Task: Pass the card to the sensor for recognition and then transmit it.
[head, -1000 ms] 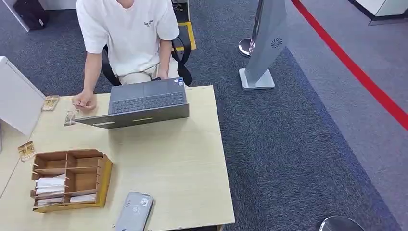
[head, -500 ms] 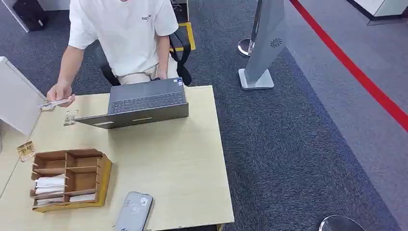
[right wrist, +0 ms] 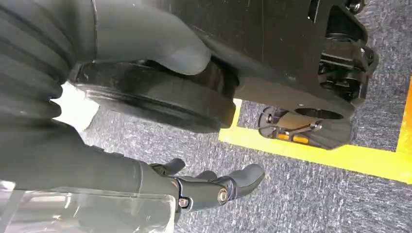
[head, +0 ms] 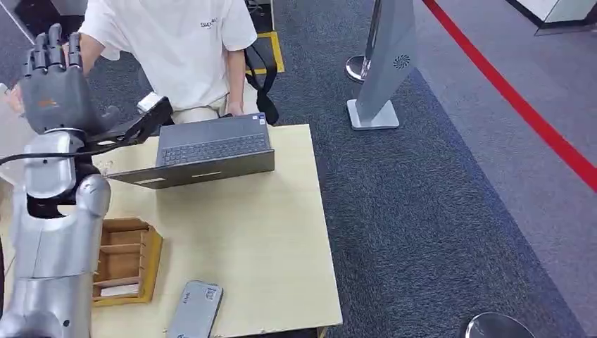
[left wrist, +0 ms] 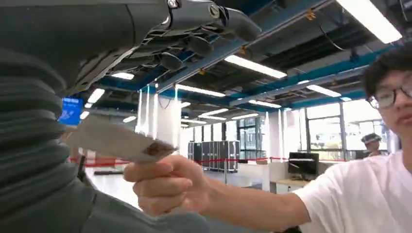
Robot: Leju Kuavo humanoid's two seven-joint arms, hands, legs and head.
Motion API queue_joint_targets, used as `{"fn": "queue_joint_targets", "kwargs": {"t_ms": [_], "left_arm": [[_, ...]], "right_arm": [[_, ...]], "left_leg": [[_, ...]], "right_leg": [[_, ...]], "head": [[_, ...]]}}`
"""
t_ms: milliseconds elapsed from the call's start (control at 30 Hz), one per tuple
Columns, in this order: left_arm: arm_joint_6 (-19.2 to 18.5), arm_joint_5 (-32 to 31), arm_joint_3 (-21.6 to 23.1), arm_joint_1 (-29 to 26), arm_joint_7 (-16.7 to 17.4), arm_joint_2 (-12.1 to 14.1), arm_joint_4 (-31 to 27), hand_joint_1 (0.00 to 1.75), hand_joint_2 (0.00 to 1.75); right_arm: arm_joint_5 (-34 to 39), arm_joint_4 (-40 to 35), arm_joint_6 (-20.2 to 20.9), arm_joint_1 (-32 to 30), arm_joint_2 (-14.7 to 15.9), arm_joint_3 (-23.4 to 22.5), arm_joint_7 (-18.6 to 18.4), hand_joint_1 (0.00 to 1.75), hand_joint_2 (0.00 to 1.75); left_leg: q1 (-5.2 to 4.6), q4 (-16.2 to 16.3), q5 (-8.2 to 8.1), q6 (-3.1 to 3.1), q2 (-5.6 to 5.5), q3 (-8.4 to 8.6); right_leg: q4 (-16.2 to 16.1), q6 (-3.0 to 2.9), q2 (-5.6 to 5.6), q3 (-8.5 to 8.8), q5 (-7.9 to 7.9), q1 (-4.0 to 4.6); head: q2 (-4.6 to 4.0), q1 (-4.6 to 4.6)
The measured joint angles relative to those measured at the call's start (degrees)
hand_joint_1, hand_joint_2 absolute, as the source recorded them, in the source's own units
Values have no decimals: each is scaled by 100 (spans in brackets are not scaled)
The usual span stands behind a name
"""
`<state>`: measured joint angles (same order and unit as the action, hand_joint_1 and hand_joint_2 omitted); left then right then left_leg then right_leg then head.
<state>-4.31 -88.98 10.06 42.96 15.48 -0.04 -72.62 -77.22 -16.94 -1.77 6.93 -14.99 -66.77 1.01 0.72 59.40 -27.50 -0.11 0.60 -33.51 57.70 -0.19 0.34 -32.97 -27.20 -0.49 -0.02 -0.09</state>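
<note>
Reaching upward, left hand (head: pixel 55 84) fingers spread, empty; person's hand (left wrist: pixel 167 187) holds card (left wrist: pixel 114 141) beside it.

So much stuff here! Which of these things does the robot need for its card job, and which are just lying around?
For the job:
- card, held out by the person's hand
- left hand, raised, fingers apart
- grey sensor at the table's near edge

Just lying about:
- laptop
- wooden organizer
- grey floor stand

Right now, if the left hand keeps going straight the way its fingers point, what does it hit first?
Probably nothing close: the card that the person's hand holds out is beside the left hand; depth is unclear.
</note>
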Motion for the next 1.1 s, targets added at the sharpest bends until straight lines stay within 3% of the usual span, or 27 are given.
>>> {"fn": "queue_joint_targets", "kwargs": {"t_ms": [167, 533, 567, 1100], "left_arm": [[-39, 0, 177, 107, 6, 225, 504, 0, 175], [-37, 0, 246, 64, 57, 358, 736, 0, 175], [-35, 0, 246, 51, 57, 371, 738, 175, 175], [136, 0, 244, -156, -184, 376, 736, 175, 175]], "right_arm": [[-7, -4, -20, 1, 0, -4, -26, 0, 175], [-57, -22, -2, 4, 4, -4, -39, 0, 175], [-72, -26, -2, 4, 4, -4, -39, 0, 175], [-144, -57, -2, 5, 15, -4, -39, 0, 175]], "left_leg": [[2, -2, -4, 2, -4, -3], [2, -3, -3, 1, -14, -8], [2, -3, -3, 1, -13, -8], [2, -3, -3, 1, -15, -9]], "right_leg": [[-1, 2, -2, -7, -4, 0], [-1, 2, -12, -6, -4, 1], [-1, 2, -12, -6, -4, 1], [-1, 2, -13, -7, -4, 1]], "head": [[0, -4], [0, -2], [0, -4], [0, -4]]}}
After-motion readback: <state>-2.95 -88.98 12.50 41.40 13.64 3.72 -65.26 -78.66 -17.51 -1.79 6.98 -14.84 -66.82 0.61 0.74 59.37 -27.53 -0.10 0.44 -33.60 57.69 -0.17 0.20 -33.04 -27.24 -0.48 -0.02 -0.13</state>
